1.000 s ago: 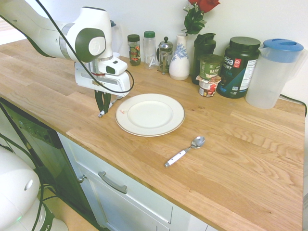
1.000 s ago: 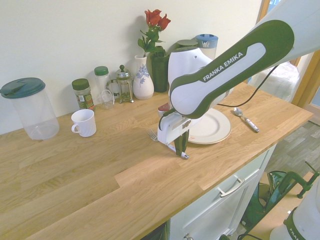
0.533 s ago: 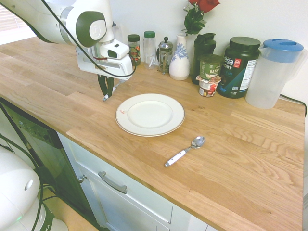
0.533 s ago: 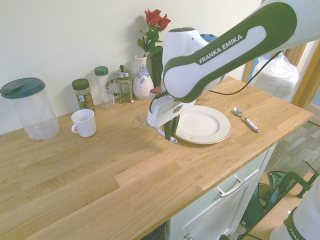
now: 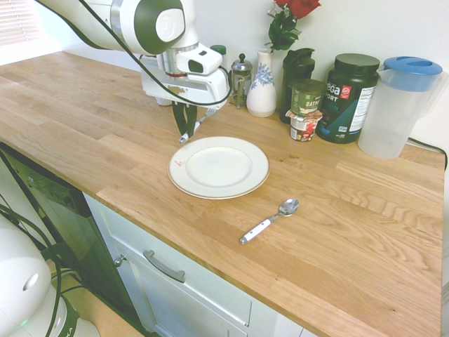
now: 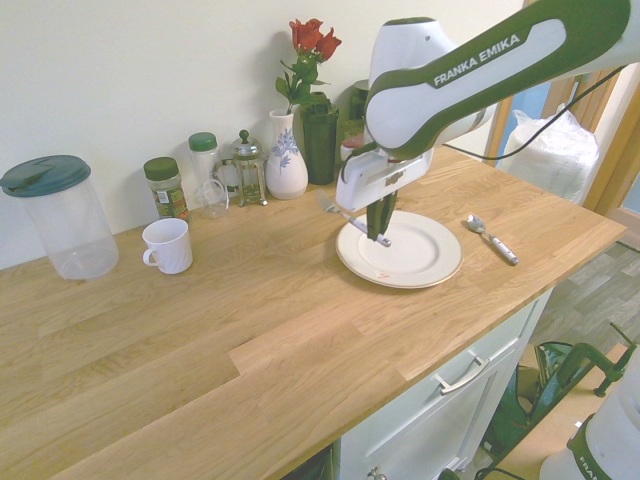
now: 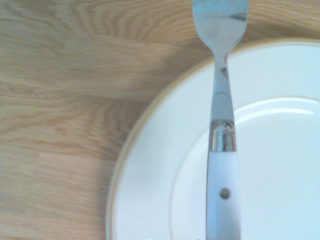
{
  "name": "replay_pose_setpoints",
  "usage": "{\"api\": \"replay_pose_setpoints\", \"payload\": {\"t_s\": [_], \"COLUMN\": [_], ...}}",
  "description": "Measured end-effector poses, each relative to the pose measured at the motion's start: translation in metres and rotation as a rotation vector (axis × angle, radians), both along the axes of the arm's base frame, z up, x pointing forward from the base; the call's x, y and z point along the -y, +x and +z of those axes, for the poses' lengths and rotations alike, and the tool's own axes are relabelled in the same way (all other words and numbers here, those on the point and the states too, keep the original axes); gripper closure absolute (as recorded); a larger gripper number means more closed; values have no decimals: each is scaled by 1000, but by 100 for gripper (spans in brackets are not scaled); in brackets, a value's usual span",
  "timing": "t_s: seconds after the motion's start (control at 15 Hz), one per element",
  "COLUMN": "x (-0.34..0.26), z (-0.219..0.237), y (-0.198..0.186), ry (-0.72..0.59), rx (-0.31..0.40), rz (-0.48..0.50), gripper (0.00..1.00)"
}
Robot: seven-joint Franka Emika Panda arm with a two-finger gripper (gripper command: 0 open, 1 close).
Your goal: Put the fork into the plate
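Observation:
The fork (image 7: 221, 150), white-handled with a metal front end, hangs in the air with my gripper (image 5: 186, 131) shut on its handle. In the second exterior view the fork (image 6: 340, 213) slants over the far-left rim of the plate (image 6: 420, 256), tines pointing away from the plate and the gripper (image 6: 378, 226) just above the rim. The large round cream plate (image 5: 219, 166) lies on the wooden counter, with nothing on it. In the wrist view the handle crosses the plate (image 7: 280, 165) while the tines reach past its rim over the wood.
A white-handled spoon (image 5: 269, 221) lies right of the plate. Along the back wall stand a vase with roses (image 5: 262, 88), jars and tubs (image 5: 347, 98), a French press (image 5: 240, 78) and a clear pitcher (image 5: 396, 105). A white mug (image 6: 168, 246) sits further along the counter.
The arm has lifted the fork off the counter left of the plate and carried it sideways until it hangs over the plate's rim. The gripper stayed shut on it.

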State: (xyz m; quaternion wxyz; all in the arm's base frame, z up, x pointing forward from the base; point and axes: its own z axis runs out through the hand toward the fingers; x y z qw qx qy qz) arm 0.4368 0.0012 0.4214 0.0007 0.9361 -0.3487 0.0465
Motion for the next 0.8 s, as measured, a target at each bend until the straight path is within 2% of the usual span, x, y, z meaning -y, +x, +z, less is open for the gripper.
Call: {"api": "replay_pose_setpoints", "payload": {"t_s": [0.13, 0.4, 0.8], "x": [17, 27, 31], "z": [-5, -43, -64], "y": [-12, -45, -59], "ry": [-5, 0, 1], "rx": [-16, -81, -97], "rz": [-13, -26, -29], "gripper": [100, 100, 100]}}
